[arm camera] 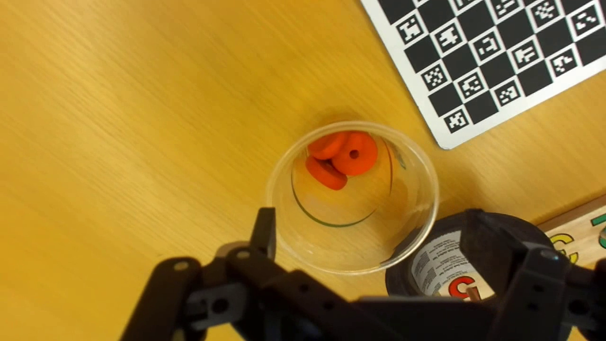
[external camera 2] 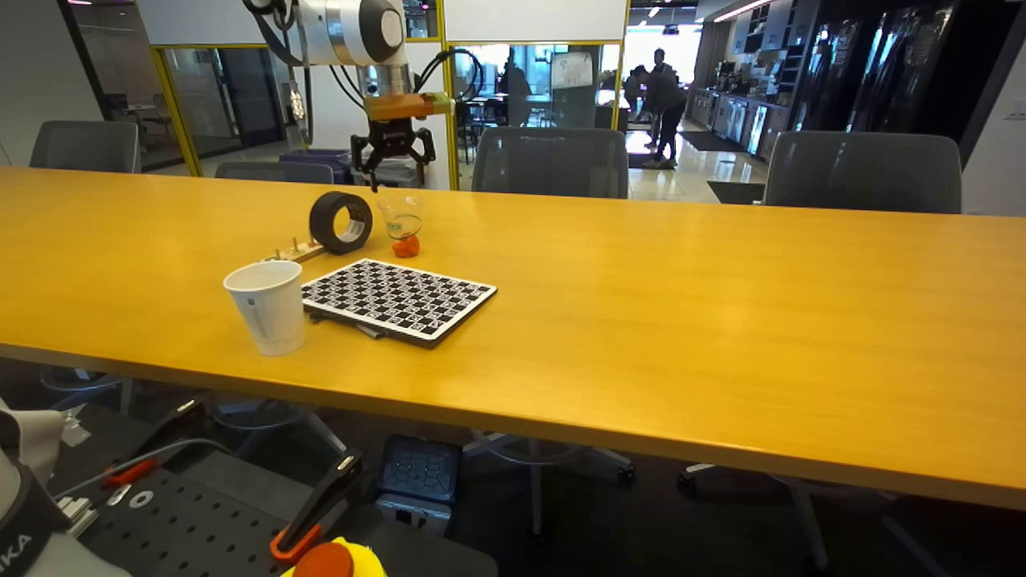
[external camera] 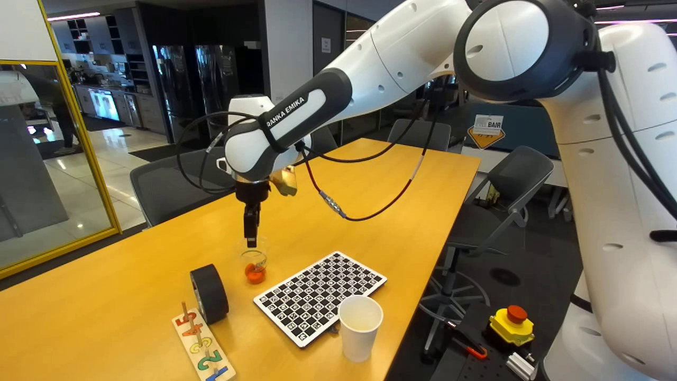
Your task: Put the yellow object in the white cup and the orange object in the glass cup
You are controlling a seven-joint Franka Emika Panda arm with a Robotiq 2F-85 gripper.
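Our gripper (arm camera: pixel 369 215) gapes wide, empty; the orange discs (arm camera: pixel 363 163), toward the wrist view's twelve o'clock in the clear tumbler (arm camera: pixel 341 246), seem light, stiff: we'd pinch opposite edges.

Three orange pieces (arm camera: pixel 348 163) lie in the clear glass cup (arm camera: pixel 341 251), well apart from the upright white cup (external camera: pixel 359 332).

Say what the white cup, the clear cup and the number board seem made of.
White cup: probably paper, matte, going by its soft shading and rolled-looking rim.
Clear cup: thin plastic or glass, unclear which; glossy highlights, and orange pieces show through its wall.
Number board: likely wood, matte, judging by its pale tan surface.
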